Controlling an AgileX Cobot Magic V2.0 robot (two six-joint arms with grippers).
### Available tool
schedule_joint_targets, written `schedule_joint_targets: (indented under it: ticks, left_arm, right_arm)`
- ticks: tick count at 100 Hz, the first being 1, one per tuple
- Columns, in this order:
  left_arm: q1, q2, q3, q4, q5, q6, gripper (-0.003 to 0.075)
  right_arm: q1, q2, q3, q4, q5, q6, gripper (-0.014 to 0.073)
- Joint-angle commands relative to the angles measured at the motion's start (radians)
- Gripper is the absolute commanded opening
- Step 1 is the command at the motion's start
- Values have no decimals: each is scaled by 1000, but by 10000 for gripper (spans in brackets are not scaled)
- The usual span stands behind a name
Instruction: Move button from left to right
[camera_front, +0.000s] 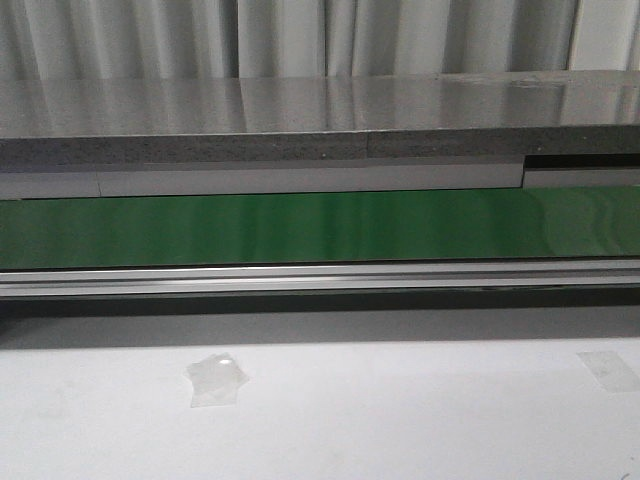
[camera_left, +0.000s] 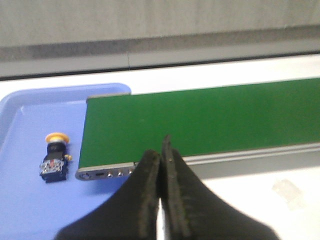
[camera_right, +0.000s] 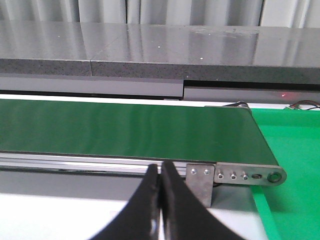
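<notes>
The button (camera_left: 54, 159), a yellow-orange round head on a black boxy body, lies on its side in a blue tray (camera_left: 27, 200) beside one end of the green conveyor belt (camera_left: 200, 120). My left gripper (camera_left: 161, 150) is shut and empty, hovering at the belt's near rail, apart from the button. My right gripper (camera_right: 160, 169) is also shut with nothing between its fingers, at the near rail close to the belt's other end (camera_right: 150, 130). The front view shows only the belt (camera_front: 320, 226), with neither gripper nor the button in it.
A green tray (camera_right: 295, 165) lies past the belt's end roller bracket (camera_right: 245, 175) in the right wrist view. A grey stone-like shelf (camera_front: 320, 120) runs behind the belt. Patches of clear tape (camera_front: 215, 378) sit on the white table (camera_front: 400, 420).
</notes>
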Motion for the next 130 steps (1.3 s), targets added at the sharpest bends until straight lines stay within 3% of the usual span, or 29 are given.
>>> schedule_joint_targets:
  ticks: [1,19,50,82,87,94,107,113,118,130]
  left_arm:
    - [-8,121,-127,14,57,-10,-20]
    - [-8,306,-274,-26,190,-10,-20]
    - [-8,462,-313,-83,213,-10,-20]
    - [-8,481,-313,-81,202,12,-10]
    - [-8,481,-313,-81,204,26,27]
    - [-8,481,-313,-81,204,26,135]
    - [-8,481,-313,-81,204,26,459]
    - [-8,481,-313,-81,204,24,544]
    - [-8,481,-313,-81,204,24,578]
    - [-8,481,-313,-71,188,24,575]
  right_arm:
    - [-7,-14,-16,3,-81,-3,-68]
    - [-7,-14,-16,3,-81,-3,-68]
    - [-7,-14,-16,3,-81,-3,-68]
    - [-7,-14,-16,3,-81,-3,-68]
    - [-7,-14,-16,3,-81,-3,-68]
    - [-7,-14,-16,3,-81,-3,-68]
    - [-7,-14,-16,3,-81,-3,-68]
    - [-7,-14,-16,3,-81,-3,-68]
    - [-7,-14,-16,3,-81,-3,-68]
    - [-7,-14,-16,3,-81,-3,-68]
